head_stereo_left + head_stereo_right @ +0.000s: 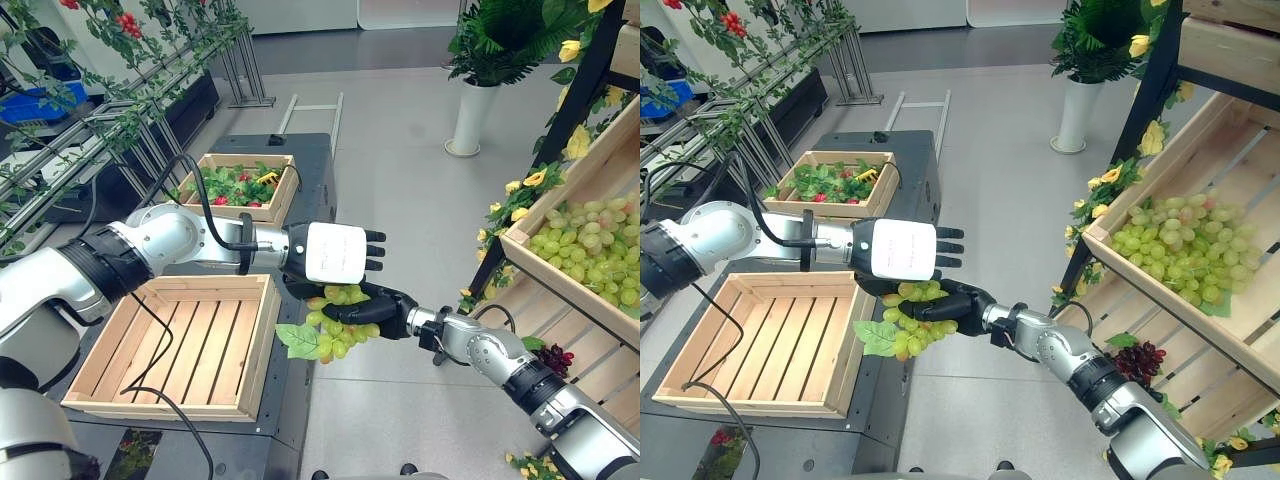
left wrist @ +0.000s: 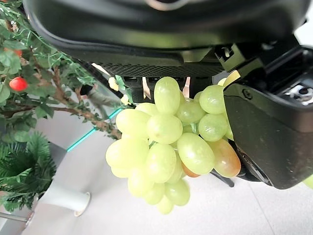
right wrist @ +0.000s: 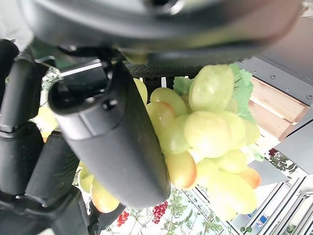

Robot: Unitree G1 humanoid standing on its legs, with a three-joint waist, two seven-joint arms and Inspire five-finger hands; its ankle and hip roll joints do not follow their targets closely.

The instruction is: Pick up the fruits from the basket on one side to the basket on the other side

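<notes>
A bunch of green grapes (image 1: 338, 326) with a leaf hangs in the air just off the right edge of the empty wooden crate (image 1: 262, 345). My right hand (image 1: 392, 308) reaches in from the right and is shut on the bunch; its thumb (image 3: 112, 142) lies across the grapes (image 3: 210, 132). My left hand (image 1: 335, 252), with a white cover on its back, hovers flat right above the bunch with its fingers straight. From the left wrist view the grapes (image 2: 166, 142) hang close under the palm.
A second crate (image 1: 240, 185) with leaves and red fruit stands farther back on the dark table. A slanted wooden shelf (image 1: 560, 285) at the right holds a pile of green grapes, with dark grapes (image 1: 555, 358) below it. A white plant pot (image 1: 472, 115) stands on the floor.
</notes>
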